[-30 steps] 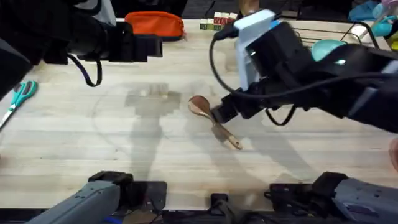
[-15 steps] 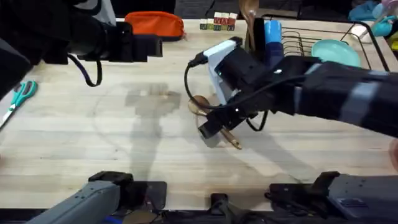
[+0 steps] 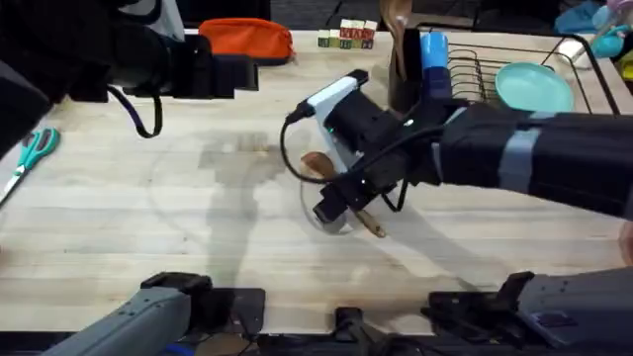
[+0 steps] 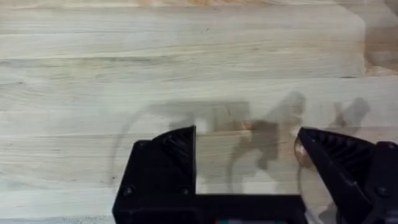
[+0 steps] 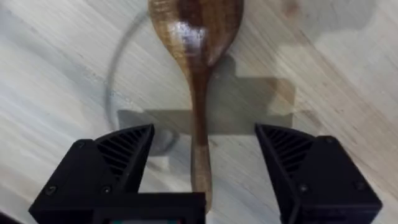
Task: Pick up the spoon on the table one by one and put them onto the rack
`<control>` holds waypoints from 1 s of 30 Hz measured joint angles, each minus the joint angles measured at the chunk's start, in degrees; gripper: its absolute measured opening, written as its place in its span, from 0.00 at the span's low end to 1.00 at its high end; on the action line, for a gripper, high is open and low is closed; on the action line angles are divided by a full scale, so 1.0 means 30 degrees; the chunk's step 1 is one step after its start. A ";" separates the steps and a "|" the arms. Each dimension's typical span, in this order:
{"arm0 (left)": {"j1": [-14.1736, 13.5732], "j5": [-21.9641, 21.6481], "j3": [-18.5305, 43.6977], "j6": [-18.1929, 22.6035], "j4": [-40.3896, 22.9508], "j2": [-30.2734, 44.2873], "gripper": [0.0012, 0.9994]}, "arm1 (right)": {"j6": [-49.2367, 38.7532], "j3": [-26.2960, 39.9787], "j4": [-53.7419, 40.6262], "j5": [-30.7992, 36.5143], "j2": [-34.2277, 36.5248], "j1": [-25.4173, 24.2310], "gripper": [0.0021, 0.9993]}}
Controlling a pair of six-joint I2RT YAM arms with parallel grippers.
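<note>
A brown wooden spoon (image 3: 317, 165) lies on the pale table (image 3: 119, 227) near the middle, its handle pointing toward the front right. My right gripper (image 3: 336, 209) hangs low over the handle. In the right wrist view the spoon (image 5: 196, 37) runs between the two black fingers (image 5: 118, 158), and the right gripper (image 5: 202, 165) is open and straddles the handle. Another wooden spoon (image 3: 396, 14) stands in the black holder of the rack (image 3: 473, 69) at the back right. My left gripper (image 4: 249, 168) is open over bare table.
A teal plate (image 3: 534, 87) rests on the rack. An orange pouch (image 3: 245, 40) and small blocks (image 3: 346, 38) lie along the back edge. Teal scissors (image 3: 36, 148) lie at the far left. The left arm (image 3: 148, 59) looms dark at the back left.
The right arm has moved down and slightly to the left over the spoon, so its open gripper now straddles the spoon's handle. The left arm has not moved.
</note>
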 joint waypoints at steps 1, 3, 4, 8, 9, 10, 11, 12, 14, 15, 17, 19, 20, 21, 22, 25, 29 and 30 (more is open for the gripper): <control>0.0000 0.0000 0.0000 0.0000 0.0000 0.0000 0.99 | 0.0002 0.0029 -0.0005 0.0333 0.0091 0.0215 0.99; 0.0000 0.0000 0.0000 0.0000 0.0000 0.0000 0.99 | 0.0005 0.0093 -0.0010 0.1000 0.0287 0.0669 0.99; 0.0000 0.0000 0.0000 0.0000 0.0000 0.0000 0.99 | -0.0002 0.0145 0.0034 0.1166 0.0355 0.0842 0.99; 0.0000 0.0000 0.0000 0.0000 0.0000 0.0000 0.99 | -0.0090 0.0386 0.0170 0.1689 0.0645 0.1261 0.99; 0.0000 0.0000 0.0000 0.0000 0.0000 0.0000 0.99 | -0.0130 0.0411 0.0178 0.1763 0.0668 0.1325 0.99; 0.0000 0.0000 0.0000 0.0000 0.0000 0.0000 0.99 | -0.0166 0.0425 0.0185 0.1832 0.0675 0.1370 0.99; 0.0000 0.0000 0.0000 0.0000 0.0000 0.0000 0.99 | -0.0168 0.0425 0.0185 0.1884 0.0675 0.1381 0.99; 0.0000 0.0000 0.0000 0.0000 0.0000 0.0000 0.99 | -0.0222 0.0432 0.0185 0.1899 0.0682 0.1389 0.99; 0.0000 0.0000 0.0000 0.0000 0.0000 0.0000 0.99 | -0.0236 0.0439 0.0204 0.1879 0.0682 0.1394 0.96; 0.0000 0.0000 0.0000 0.0000 0.0000 0.0000 1.00 | -0.0236 0.0439 0.0228 0.1826 0.0689 0.1432 0.91; 0.0000 0.0000 0.0000 0.0000 0.0000 0.0000 0.99 | -0.0324 0.0439 0.0400 0.1691 0.0719 0.1697 0.65; 0.0000 0.0000 0.0000 0.0000 0.0000 0.0000 0.99 | -0.0302 0.0447 0.0559 0.1793 0.0755 0.1717 0.46; 0.0000 0.0000 0.0000 0.0000 0.0000 0.0000 0.99 | -0.0292 0.0455 0.0623 0.1895 0.0785 0.1702 0.37; 0.0000 0.0000 0.0000 0.0000 0.0000 0.0000 0.99 | -0.0287 0.0483 0.0687 0.2255 0.0843 0.1702 0.20; 0.0000 0.0000 0.0000 0.0000 0.0000 0.0000 0.99 | -0.0292 0.0483 0.0687 0.2295 0.0843 0.1702 0.19; 0.0000 0.0000 0.0000 0.0000 0.0000 0.0000 0.99 | -0.0316 0.0521 0.0689 0.2543 0.0843 0.1702 0.05; 0.0000 0.0000 0.0000 0.0000 0.0000 0.0000 0.99 | -0.0509 0.0549 0.0687 0.2598 0.0843 0.1702 0.04; 0.0000 0.0000 0.0000 0.0000 0.0000 0.0000 0.99 | -0.0584 0.0549 0.0687 0.2605 0.0843 0.1702 0.04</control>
